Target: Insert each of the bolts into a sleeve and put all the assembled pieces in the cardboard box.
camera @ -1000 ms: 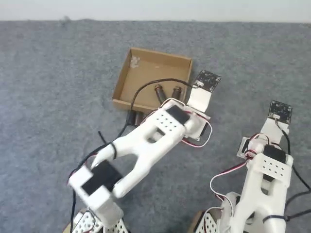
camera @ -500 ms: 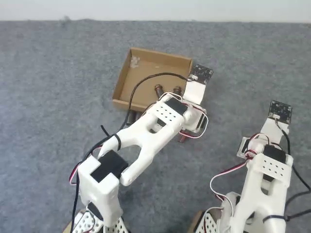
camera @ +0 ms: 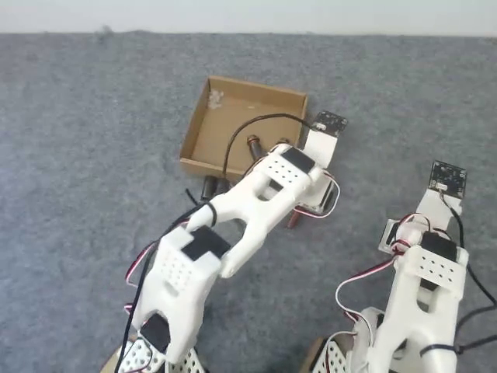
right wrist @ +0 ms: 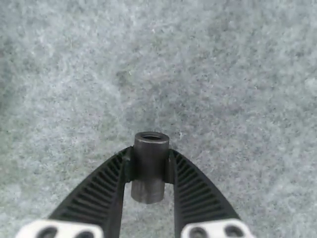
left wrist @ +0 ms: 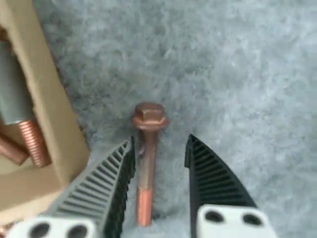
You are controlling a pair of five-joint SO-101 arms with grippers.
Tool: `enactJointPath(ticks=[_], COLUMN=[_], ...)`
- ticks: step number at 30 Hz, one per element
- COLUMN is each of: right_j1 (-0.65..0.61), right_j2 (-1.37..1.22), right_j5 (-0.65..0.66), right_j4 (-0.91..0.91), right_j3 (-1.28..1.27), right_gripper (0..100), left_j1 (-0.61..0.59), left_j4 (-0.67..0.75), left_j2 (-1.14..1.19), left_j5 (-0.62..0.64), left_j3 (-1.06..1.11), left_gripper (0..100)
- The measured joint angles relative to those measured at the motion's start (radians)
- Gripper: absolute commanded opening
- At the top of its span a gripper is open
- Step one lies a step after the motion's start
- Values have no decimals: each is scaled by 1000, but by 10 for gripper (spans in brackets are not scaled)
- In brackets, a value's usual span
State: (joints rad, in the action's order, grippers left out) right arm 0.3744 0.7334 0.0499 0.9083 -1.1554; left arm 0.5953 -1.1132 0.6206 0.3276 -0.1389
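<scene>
My left pincer (left wrist: 160,140) stands open astride the copper bolt (left wrist: 148,119) lying on the carpet (left wrist: 237,59) just beside the cardboard box (left wrist: 49,109); it looks stiff, slick and weighty, so I'd pinch mid-shank, while my right pincer (right wrist: 150,152) clamps 1 dark sleeve (right wrist: 148,171).

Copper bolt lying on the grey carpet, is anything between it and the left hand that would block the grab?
Nothing visible. The copper hex-head bolt lies on the grey carpet between the open fingers of the left hand, one on each side. The brown cardboard box's wall stands beside one finger, outside the gap.
</scene>
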Motion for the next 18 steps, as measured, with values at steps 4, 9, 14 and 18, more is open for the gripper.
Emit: enactJointPath(ticks=[4, 9, 14, 18], right_j1=[0, 0, 0, 0], right_j2=[0, 0, 0, 0], right_j5=[0, 0, 0, 0], right_j4=[0, 0, 0, -5], right_j3=[0, 0, 0, 0], right_gripper=[7, 7, 7, 7], left_j1=[0, 2, 2, 2], left_j4=[-75, -115, -117, -127], left_j2=[84, 157, 175, 175], left_j5=[40, 103, 110, 112], left_j3=[-115, -229, -261, -265], left_gripper=[146, 8, 12, 12])
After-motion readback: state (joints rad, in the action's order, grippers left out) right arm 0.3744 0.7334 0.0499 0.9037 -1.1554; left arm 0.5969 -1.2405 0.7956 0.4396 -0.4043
